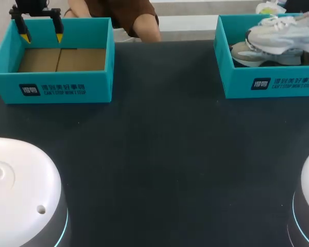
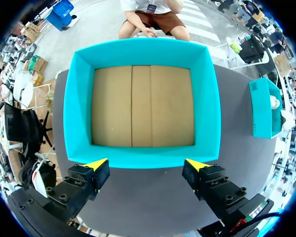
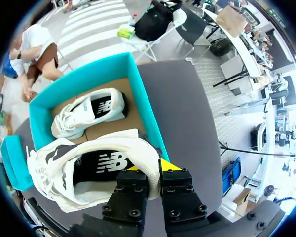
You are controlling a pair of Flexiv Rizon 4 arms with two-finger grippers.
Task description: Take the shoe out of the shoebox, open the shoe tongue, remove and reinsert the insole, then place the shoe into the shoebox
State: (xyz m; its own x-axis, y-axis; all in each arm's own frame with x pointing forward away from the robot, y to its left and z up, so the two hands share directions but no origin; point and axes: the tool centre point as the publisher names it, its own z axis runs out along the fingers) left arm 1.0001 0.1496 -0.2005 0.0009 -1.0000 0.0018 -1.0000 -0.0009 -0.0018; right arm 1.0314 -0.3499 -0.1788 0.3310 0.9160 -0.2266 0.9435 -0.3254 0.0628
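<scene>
Step 1 looks to be in hand, not finished. The right gripper [image 3: 153,168] is pinched narrowly on the heel rim of a white lace-up running shoe [image 3: 89,168] with a dark lining. It holds the shoe raised over the near part of the teal cardboard shoebox [image 3: 149,116] at the table's far right. In the head view the shoe [image 1: 283,35] sits above the box's rim. A 2nd white shoe [image 3: 89,112] sits upright inside. The left gripper [image 1: 41,37] hangs with fingers wide over a 2nd teal box [image 1: 56,87], brown-floored, at the far left. By my judgement, setting the shoe on the dark table [image 1: 159,154], opening the tongue, the insole work and the return all remain.
</scene>
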